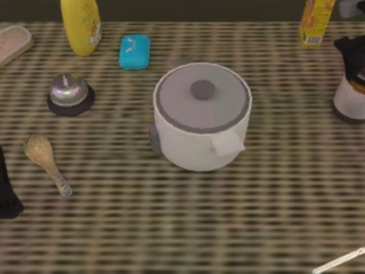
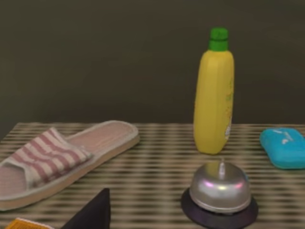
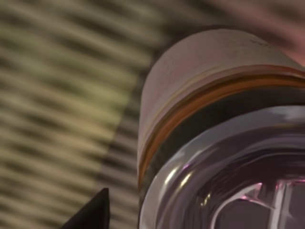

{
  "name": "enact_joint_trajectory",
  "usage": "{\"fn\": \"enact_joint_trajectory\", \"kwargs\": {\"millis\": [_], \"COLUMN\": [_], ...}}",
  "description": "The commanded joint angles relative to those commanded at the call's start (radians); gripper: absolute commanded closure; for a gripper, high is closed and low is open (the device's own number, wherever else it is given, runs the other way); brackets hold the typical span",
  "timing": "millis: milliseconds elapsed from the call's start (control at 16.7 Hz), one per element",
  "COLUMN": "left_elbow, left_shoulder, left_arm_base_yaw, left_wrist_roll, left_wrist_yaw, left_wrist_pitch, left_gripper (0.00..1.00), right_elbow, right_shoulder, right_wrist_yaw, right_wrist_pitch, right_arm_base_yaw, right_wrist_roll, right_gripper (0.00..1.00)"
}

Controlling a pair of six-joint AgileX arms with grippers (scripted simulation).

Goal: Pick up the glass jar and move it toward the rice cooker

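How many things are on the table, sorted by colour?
Yellow: 2, bottle, carton
Blue: 1, soap
White: 3, cooker, jar, stick
Silver: 1, bell
Tan: 1, spoon
Pink-striped: 1, slipper
Total: at least 9

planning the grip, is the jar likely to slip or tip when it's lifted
The jar looks rigid, glossy glass in the right wrist view, so it may be slippery and breakable. It is short and round with a broad base, so upright it probably resists tipping; on its side it would likely roll. The right gripper is over its lid.
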Motion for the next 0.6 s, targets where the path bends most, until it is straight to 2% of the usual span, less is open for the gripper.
{"fn": "enact_joint_trajectory", "kwargs": {"millis": [300, 600], "left_elbow": [0.0, 0.0], "left_shoulder": [0.0, 0.0], "left_arm_base_yaw": [0.0, 0.0], "left_wrist_roll": [0.0, 0.0], "left_wrist_yaw": [0.0, 0.0], "left_wrist_pitch": [0.0, 0.0], "left_gripper": [0.0, 0.0], "right_elbow": [-0.042, -0.28], "right_shoulder": [-0.01, -0.067], "right_wrist_yaw": [0.0, -0.001], "right_wrist_pitch": [0.037, 0.203], "right_arm_base_yaw": [-0.002, 0.001], "right_wrist_roll": [-0.002, 0.0], "right_gripper": [0.0, 0.0]}}
